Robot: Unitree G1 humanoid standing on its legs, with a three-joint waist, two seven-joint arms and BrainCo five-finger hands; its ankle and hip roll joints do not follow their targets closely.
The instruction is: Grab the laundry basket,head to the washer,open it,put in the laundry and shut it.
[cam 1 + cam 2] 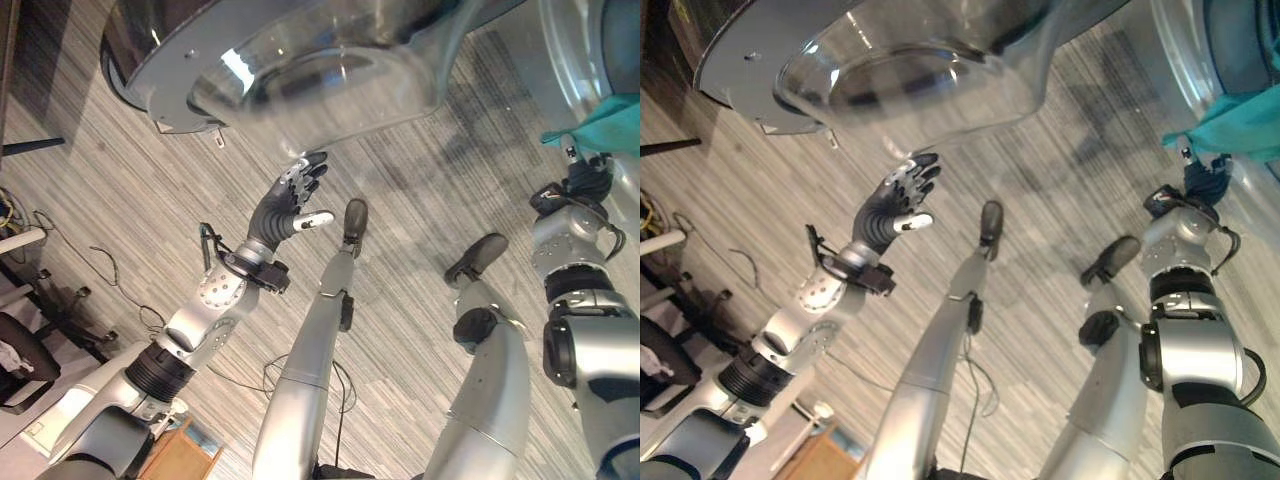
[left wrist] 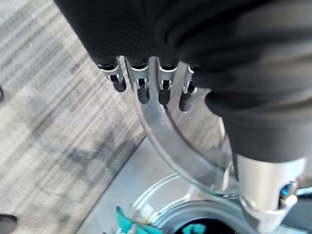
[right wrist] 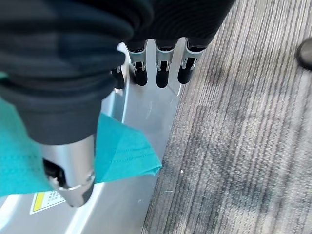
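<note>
The washer's round door point(image 1: 320, 70) stands swung open, its clear glass bowl facing me. My left hand point(image 1: 295, 200) is raised just beneath the bowl's edge with fingers straight and spread, holding nothing. In the left wrist view its fingers point(image 2: 141, 83) point at the door's clear rim point(image 2: 165, 141); whether they touch it I cannot tell. A teal cloth point(image 1: 600, 125) hangs out of the washer's mouth point(image 2: 195, 226) at the right. My right hand point(image 1: 580, 185) is just below that cloth. Its fingers point(image 3: 161, 68) are straight along the washer's silver front, and its thumb lies over the cloth point(image 3: 126, 151).
The washer's silver body point(image 1: 590, 50) fills the upper right. A dark office chair point(image 1: 20, 360) and loose cables on the floor point(image 1: 110, 265) are at the left. A wooden box point(image 1: 185, 455) sits at the lower left. Striped carpet point(image 1: 430, 190) lies between door and washer.
</note>
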